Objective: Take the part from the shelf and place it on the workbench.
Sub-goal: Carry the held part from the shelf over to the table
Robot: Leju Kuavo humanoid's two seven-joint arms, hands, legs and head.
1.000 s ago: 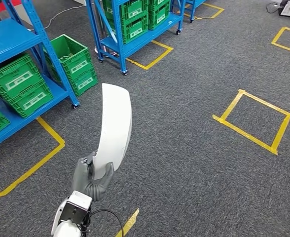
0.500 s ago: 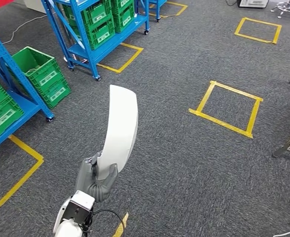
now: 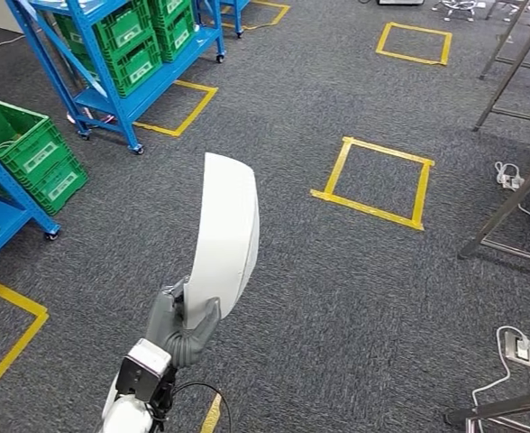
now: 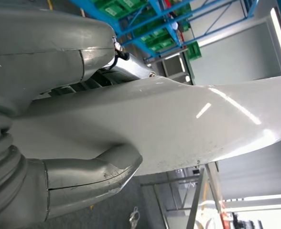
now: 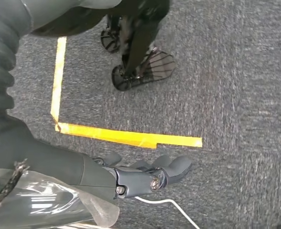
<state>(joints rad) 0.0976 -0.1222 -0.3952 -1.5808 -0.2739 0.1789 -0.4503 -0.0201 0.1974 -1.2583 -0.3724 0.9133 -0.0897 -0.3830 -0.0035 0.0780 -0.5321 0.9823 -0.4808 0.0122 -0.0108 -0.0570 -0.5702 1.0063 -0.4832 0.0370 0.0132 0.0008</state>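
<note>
Part (image 3: 223, 236), a white curved panel, stands up out of the left hand (image 3: 178, 327), which grips its lower end between thumb and fingers above the grey carpet (image 3: 316, 298). Its long axis runs almost upright, leaning a little forward and to the right, away from the hand. The left wrist view shows the same grip close up, the thumb (image 4: 95, 174) pressed against one face of the glossy panel (image 4: 189, 124).

Going from left to right: blue shelves (image 3: 105, 68) with green crates (image 3: 31, 153) lie at the far left of the floor, yellow tape squares (image 3: 374, 180) mark the middle, and steel legs (image 3: 514, 189), probably of the workbench, stand at the right edge. So the goal seems to lie right of the carried part, and the left arm will have to reach across or the body turn further.

The right hand (image 5: 146, 174) hangs over the carpet, its fingers loosely extended, holding nothing.
</note>
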